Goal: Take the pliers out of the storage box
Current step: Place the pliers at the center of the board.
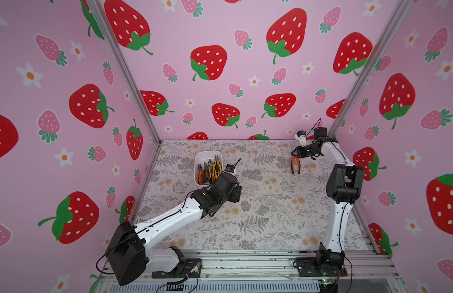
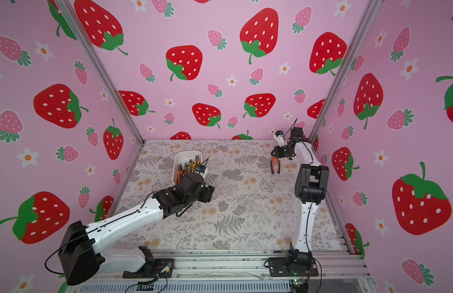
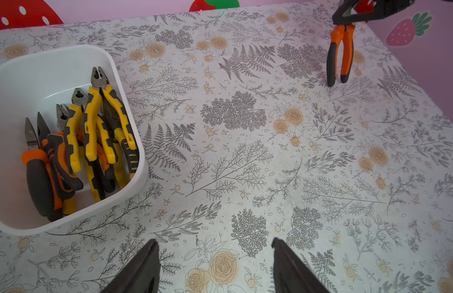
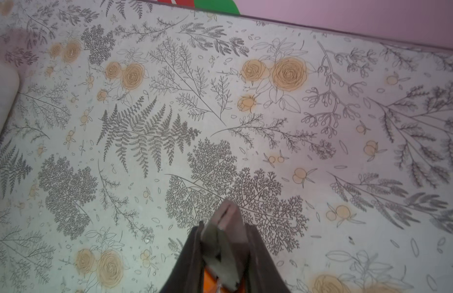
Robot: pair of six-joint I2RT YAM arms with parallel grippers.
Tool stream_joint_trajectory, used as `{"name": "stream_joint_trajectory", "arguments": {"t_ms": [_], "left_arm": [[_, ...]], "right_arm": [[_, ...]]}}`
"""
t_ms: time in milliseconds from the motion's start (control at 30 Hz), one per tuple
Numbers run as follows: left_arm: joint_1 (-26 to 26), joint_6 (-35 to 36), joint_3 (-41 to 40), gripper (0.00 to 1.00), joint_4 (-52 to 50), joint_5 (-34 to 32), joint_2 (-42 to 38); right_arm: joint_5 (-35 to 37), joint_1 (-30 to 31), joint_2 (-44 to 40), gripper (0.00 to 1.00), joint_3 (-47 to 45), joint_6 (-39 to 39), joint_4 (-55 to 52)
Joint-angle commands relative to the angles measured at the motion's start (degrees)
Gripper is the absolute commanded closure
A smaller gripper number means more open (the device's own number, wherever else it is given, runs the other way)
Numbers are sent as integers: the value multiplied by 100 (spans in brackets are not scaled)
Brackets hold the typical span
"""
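At centre left of a top view the storage box (image 1: 198, 165) holds a heap of pliers (image 1: 210, 168). The left arm (image 1: 169, 218) reaches in low from the lower left, wrist bent down, and its left gripper (image 3: 215, 243) is partly open and empty over the table (image 3: 245, 165), just beside the box. At the right the right arm (image 1: 339, 215) stands tall and folds forward, its right gripper (image 1: 295, 155) closed on the head of one orange pliers (image 1: 295, 166), handles hanging toward the table. I judge this pair is being set down; next the right jaws must release, and the left gripper must move over the box.
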Motion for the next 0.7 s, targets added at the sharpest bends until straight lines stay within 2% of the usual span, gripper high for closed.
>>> {"name": "stream_joint_trajectory", "arguments": {"t_ms": [0, 267, 667], "left_arm": [[27, -142, -3, 29, 18, 83, -181], [66, -65, 97, 29, -418, 66, -509], [260, 16, 275, 29, -463, 246, -193]], "right_arm": [[-41, -34, -325, 100, -63, -132, -19], [1, -35, 175, 100, 397, -193, -381], [357, -36, 1076, 99, 1044, -79, -374]]}}
